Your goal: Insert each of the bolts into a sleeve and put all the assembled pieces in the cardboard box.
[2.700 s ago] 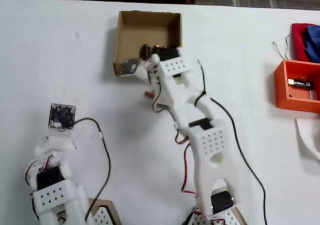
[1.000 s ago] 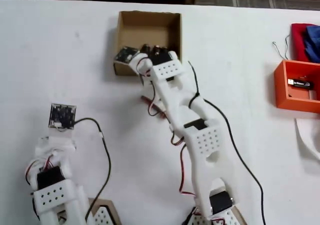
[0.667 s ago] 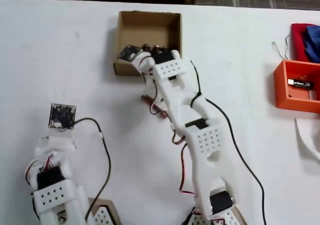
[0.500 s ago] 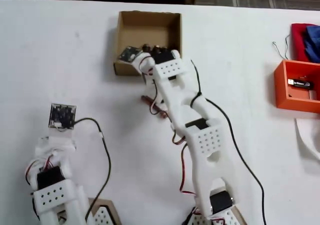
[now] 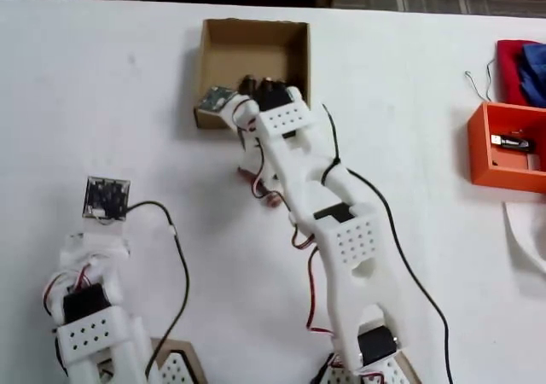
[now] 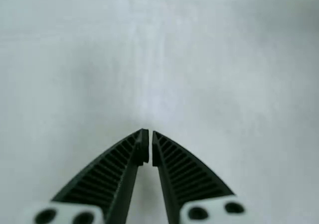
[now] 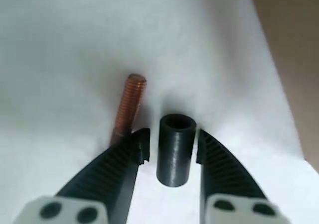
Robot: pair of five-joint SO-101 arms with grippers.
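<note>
1. At the near left, the left arm (image 5: 90,333) has not moved across the earlier frames. The left gripper (image 6: 147,147) hangs over the bare white table (image 5: 128,85), its fingertips pinched almost together on nothing.

2. The right arm (image 5: 350,239) reaches from the near edge toward the box. Over the last few seconds its wrist has swung left along the box's near wall. It pushed slightly farther, then drew back a touch toward the near side.

3. That shift puts the right gripper (image 7: 172,144) around a short black tubular sleeve (image 7: 175,152). The jaws are parted and bracket the sleeve without clamping it, with a gap showing on one side. A copper-coloured threaded bolt (image 7: 130,102) lies on the table just beside the sleeve and roughly parallel to it, its near end hidden behind one finger. This pair is not yet joined, so the arm seems to be lining up a fresh grasp.

4. Farthest, the open brown cardboard box (image 5: 254,24) sits where it was. The small dark pieces (image 5: 256,84) by its near wall are unmoved and are probably finished assemblies. At least one pair remains to be assembled.
</note>
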